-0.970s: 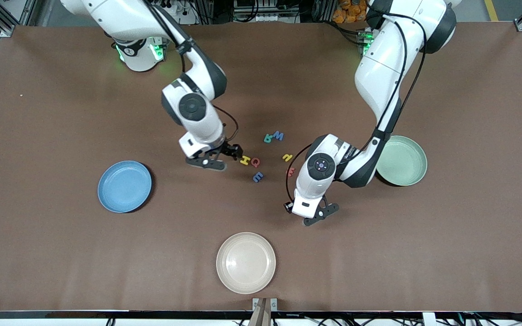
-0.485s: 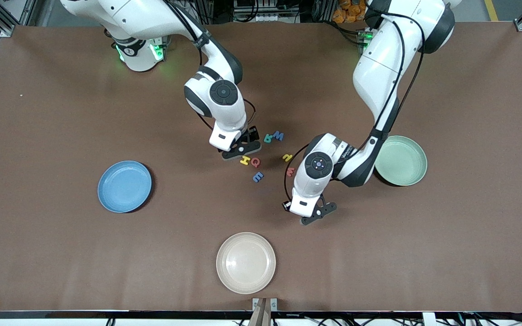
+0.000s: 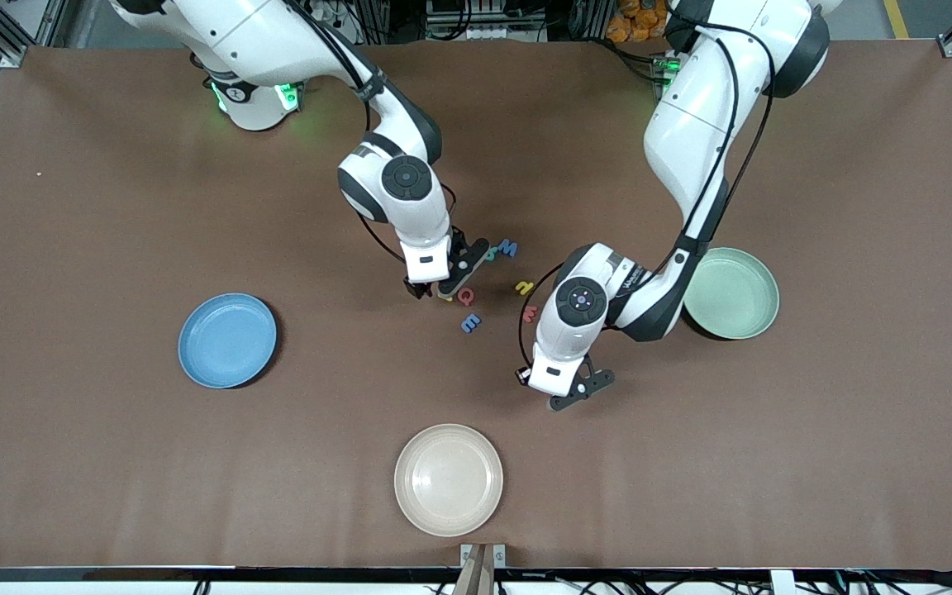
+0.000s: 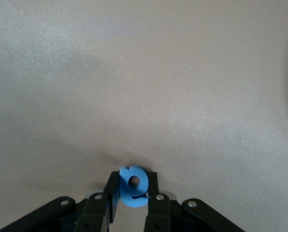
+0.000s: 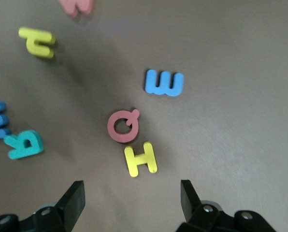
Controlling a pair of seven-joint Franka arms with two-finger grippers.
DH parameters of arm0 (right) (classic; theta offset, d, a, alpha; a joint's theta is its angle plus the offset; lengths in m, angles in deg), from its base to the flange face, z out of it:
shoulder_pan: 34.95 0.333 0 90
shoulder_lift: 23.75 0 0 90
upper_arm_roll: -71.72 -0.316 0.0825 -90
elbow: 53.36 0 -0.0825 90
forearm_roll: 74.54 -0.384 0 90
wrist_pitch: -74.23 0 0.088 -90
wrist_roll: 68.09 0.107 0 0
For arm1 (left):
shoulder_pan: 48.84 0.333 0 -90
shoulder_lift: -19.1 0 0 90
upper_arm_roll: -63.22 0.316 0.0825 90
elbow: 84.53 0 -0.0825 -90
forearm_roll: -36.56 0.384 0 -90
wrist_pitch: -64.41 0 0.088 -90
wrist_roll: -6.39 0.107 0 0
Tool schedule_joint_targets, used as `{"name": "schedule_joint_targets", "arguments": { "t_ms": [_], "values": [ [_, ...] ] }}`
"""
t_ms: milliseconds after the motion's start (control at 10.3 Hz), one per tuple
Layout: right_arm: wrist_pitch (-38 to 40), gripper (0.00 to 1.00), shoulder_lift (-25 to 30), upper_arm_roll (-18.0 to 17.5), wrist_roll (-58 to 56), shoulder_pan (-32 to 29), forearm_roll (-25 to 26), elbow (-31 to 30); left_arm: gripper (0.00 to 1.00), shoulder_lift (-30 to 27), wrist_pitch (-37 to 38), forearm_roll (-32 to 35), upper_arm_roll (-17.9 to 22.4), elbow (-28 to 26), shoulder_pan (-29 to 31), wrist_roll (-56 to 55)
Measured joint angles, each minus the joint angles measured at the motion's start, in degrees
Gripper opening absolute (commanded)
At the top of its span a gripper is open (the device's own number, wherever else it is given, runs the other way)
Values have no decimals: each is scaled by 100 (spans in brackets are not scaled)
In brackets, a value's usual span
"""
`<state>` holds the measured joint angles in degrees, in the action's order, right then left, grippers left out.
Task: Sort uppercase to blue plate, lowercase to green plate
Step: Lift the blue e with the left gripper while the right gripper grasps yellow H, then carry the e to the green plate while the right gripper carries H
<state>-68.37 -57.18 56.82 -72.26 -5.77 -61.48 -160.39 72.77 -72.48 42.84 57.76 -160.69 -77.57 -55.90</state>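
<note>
My right gripper (image 3: 443, 277) is open over the yellow H (image 5: 140, 159), its jaws wide apart in the right wrist view (image 5: 133, 191). The red Q (image 3: 466, 296) lies beside the H. The blue W (image 3: 508, 247) and teal R (image 5: 24, 145) lie farther from the front camera. The light-blue three-pronged letter (image 3: 470, 323), yellow n (image 3: 524, 287) and red w (image 3: 530, 313) lie nearby. My left gripper (image 3: 571, 395) is shut on the blue rounded letter (image 4: 133, 186) above bare table. The blue plate (image 3: 227, 340) and green plate (image 3: 732, 293) hold nothing.
A cream plate (image 3: 449, 479) sits near the table's front edge, nearer to the front camera than the letters. The left arm's elbow hangs over the edge of the green plate.
My right gripper has swung from beside the H toward the letter cluster and turned, and now hangs over the H. My left gripper has barely shifted with the blue letter.
</note>
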Motion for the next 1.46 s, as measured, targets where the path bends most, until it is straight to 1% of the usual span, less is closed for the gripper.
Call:
{"name": "schedule_joint_targets", "arguments": {
  "t_ms": [194, 291, 485, 679, 776, 970, 1164, 1261, 1358, 1455],
  "values": [
    [-94, 75, -220, -2, -476, 4, 289, 134, 10, 0, 0, 22, -1, 1, -1, 1],
    [-93, 73, -290, -3, -719, 4, 335, 225, 9, 0, 0, 54, 0, 5, 1, 6],
    [-90, 73, -397, -4, -905, 4, 385, 372, 7, 0, 49, 140, 15, 23, 24, 84],
    [-80, 69, -471, -5, -944, 5, 392, 444, 7, -46, 387, 146, 46, 108, 86, 402],
    [-73, 69, -502, -5, -945, 5, 392, 445, 7, -126, 625, 149, 50, 130, 141, 616],
    [-61, 69, -571, -5, -931, 5, 377, 450, 7, -297, 1295, 160, 52, 115, 295, 1155],
    [-52, 69, -623, -6, -880, 5, 362, 451, 6, -517, 1801, 169, 51, -90, 488, 1659],
    [-46, 65, -642, -6, -873, 5, 354, 451, 6, -729, 1873, 181, 51, -348, 617, 1973],
    [-43, 49, -667, -7, -870, 4, 349, 453, 6, -1026, 1907, 192, 51, -738, 782, 2346],
    [-34, 20, -669, -13, -869, 5, 348, 464, 6, -1336, 1909, 198, 51, -1155, 954, 2705]
  ]
}}
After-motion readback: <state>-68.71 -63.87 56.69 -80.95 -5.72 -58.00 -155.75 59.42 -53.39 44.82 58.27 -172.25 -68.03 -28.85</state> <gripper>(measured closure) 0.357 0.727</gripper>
